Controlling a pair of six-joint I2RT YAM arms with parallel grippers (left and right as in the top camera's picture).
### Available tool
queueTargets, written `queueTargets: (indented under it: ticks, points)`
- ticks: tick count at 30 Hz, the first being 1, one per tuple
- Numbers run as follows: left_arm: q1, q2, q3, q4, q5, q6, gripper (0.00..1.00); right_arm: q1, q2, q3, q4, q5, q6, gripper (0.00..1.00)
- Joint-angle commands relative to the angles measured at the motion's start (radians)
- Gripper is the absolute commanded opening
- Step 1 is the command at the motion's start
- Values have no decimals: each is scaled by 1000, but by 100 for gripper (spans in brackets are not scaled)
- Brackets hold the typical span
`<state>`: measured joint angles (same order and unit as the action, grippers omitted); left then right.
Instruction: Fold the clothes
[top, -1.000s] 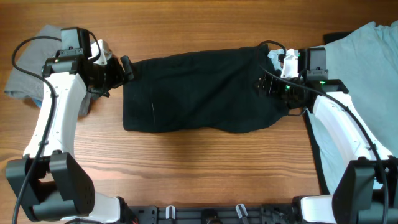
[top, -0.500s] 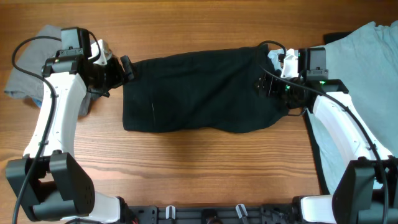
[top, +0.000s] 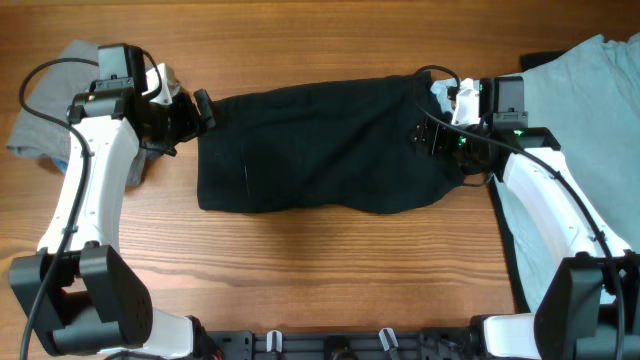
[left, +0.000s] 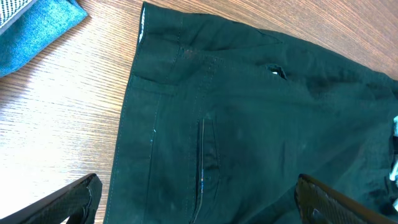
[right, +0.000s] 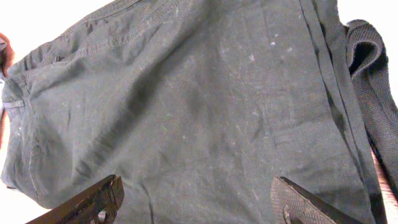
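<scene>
Grip matters most: the black garment (top: 320, 145) lies spread across mid-table, the left gripper (top: 204, 112) and right gripper (top: 422, 140) gaping wide at its left and right ends, so each should pinch a far corner fully and evenly.

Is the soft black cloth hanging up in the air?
No, the soft black cloth lies spread out flat on the brown wooden table.
</scene>
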<state>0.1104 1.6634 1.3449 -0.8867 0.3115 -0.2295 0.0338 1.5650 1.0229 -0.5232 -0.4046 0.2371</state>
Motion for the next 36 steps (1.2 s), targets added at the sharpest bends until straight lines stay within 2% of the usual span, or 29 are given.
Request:
queueTargets:
  ticks: [1,21,36]
  points:
    - [3,8,-4,2,13,13,100,2,-3,13,0,-23,6,81]
    - [3,-13,-4,-59,14,12,100,2,-3,13,-2,-19,0,81]
    - [3,-281,-4,-169,13,13,100,2,-3,13,53,-23,10,86]
